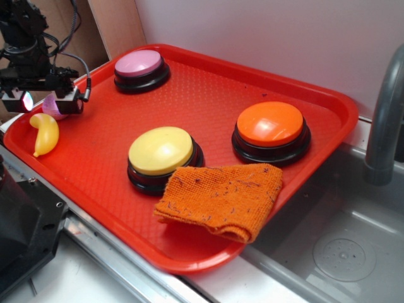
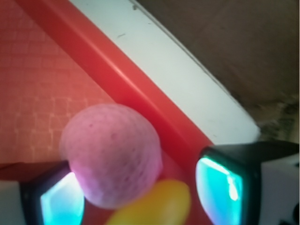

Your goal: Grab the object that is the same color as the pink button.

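At the far left of the exterior view, the gripper (image 1: pixel 45 104) hangs low over the left end of the red tray (image 1: pixel 328 110), its jaws spread apart and nothing clamped between them. The pink ball (image 2: pixel 111 154) — the match for the pink button (image 1: pixel 140 65) at the upper left of the tray — sits on the tray floor close to the rim, and in the wrist view it lies between the two fingers (image 2: pixel 225 183) but off-centre, hard against the lower-left one with a clear gap to the right one. The yellow banana toy (image 2: pixel 154 206) presses in at the bottom of that frame, touching or nearly touching the ball (blur makes it hard to say). Judging from this, the closing move turns on centring the ball — and keeping the banana out of the pinch.
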### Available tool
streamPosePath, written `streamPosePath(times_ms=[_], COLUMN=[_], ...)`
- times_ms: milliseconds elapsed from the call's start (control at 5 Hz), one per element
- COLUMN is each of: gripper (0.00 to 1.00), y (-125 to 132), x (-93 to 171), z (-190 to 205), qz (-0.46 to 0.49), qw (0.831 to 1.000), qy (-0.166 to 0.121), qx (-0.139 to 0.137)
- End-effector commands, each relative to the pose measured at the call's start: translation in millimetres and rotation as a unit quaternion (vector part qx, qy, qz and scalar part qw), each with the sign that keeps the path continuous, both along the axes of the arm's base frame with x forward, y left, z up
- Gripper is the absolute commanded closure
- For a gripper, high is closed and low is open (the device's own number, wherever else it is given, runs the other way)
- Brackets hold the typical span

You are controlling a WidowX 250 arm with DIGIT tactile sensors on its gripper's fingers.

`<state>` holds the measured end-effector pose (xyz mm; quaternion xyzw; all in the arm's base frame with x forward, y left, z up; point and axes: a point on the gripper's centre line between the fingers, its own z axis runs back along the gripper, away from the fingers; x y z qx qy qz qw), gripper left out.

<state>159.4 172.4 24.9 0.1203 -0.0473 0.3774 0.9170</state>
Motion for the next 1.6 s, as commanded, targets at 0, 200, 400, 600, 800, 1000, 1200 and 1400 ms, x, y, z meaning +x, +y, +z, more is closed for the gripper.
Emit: streamPosePath(times_ms=[0, 200, 400, 600, 800, 1000, 1200, 1400], gripper=[0.87, 1.00, 1.00, 1.00, 1.00, 1.00, 1.00, 1.00], y=[9.9, 9.1, 6.9, 2.9, -17.4, -42.7, -70.1, -107.5], x=[-3.0, -3.0, -1.1, -1.7, 2.8, 8.5, 12.0, 12.8], z=[3.5, 4.8, 9.1, 16.5, 43.4, 68.3, 90.0, 112.1], qz=[-0.014, -0.020, -0.043, -0.045, -0.078, -0.124, -0.164, -0.201], qw=[0.999, 0.999, 0.998, 0.998, 0.995, 0.989, 0.981, 0.968], qy=[-0.027, -0.031, -0.034, -0.035, -0.053, -0.047, -0.054, -0.067], qx=[0.019, 0.021, 0.020, 0.011, -0.021, -0.059, -0.086, -0.135])
